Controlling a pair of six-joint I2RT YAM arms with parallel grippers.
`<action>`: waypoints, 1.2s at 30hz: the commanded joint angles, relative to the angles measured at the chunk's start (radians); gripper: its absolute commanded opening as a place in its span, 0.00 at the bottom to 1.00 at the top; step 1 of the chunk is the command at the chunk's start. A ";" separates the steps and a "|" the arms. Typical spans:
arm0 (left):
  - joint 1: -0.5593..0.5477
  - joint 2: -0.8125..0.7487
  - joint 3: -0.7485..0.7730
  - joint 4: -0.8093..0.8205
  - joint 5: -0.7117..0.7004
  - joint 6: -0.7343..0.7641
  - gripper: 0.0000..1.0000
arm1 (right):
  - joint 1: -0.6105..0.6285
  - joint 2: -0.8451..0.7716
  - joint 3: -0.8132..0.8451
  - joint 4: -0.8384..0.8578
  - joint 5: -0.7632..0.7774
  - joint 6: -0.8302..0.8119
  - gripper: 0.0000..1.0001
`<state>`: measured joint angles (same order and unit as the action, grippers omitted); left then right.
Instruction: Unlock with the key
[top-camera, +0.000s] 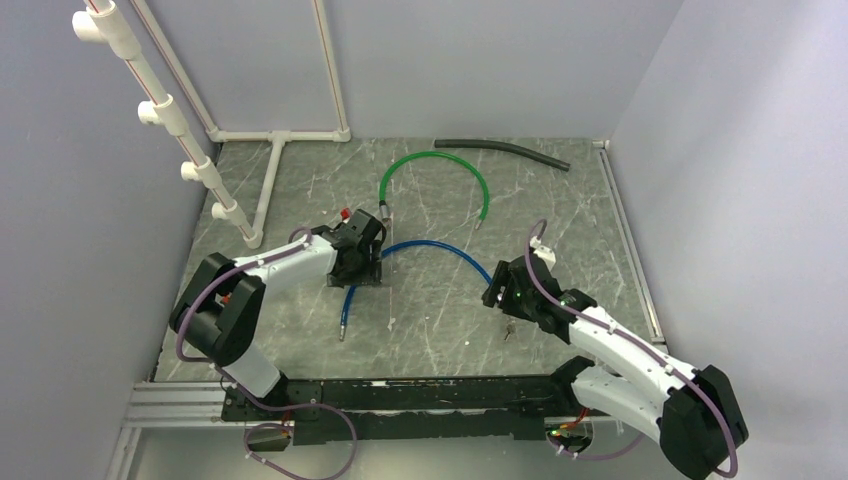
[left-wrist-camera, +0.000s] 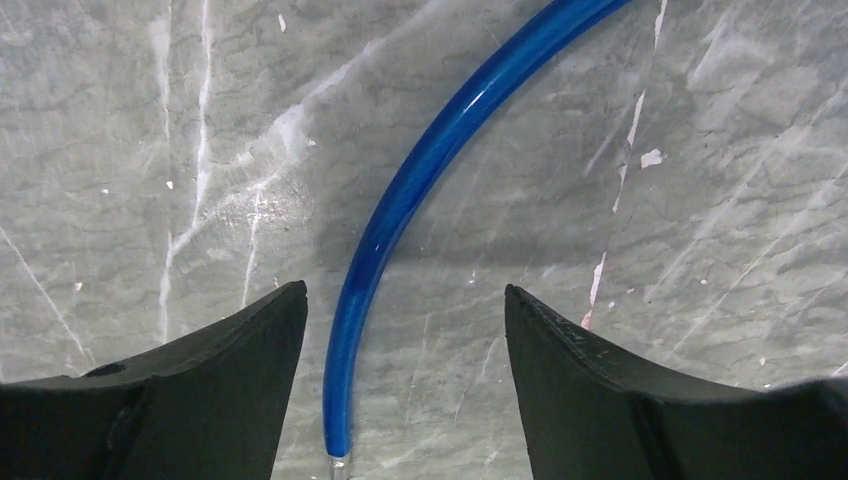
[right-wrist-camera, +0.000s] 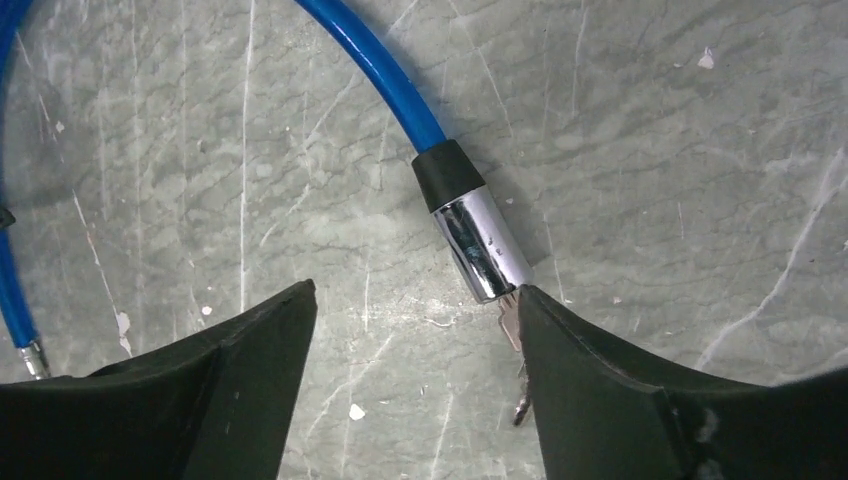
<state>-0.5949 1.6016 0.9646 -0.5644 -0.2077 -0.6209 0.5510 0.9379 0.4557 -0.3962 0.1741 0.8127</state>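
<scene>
Lock: a blue cable (top-camera: 440, 250) lying on the table (top-camera: 580, 215). Its bare pin end (left-wrist-camera: 338, 462) sits at 6 o'clock in the left wrist view. The left fingers (left-wrist-camera: 230, 370) are spread wide to either side of the cable and touch nothing. The right fingers (right-wrist-camera: 600, 380) are also apart and empty. The key (right-wrist-camera: 512, 330) sits in the chrome barrel (right-wrist-camera: 480, 245), against the 3 o'clock finger. The 2 ends lie well apart, so I judge the lock already open. Only pulling the arms clear seems left.
</scene>
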 joint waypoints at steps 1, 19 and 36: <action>0.001 -0.040 0.024 -0.027 -0.013 -0.008 0.78 | -0.004 -0.037 0.039 -0.027 0.045 -0.017 0.84; -0.015 -0.571 0.115 -0.230 -0.086 0.105 0.99 | -0.002 -0.311 0.144 0.244 -0.023 -0.282 1.00; -0.012 -0.907 -0.014 -0.148 -0.127 0.302 0.99 | -0.002 -0.376 0.074 0.435 -0.107 -0.294 1.00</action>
<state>-0.6056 0.6983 0.9516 -0.7319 -0.3084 -0.3588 0.5510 0.5674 0.5297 -0.0257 0.0925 0.5167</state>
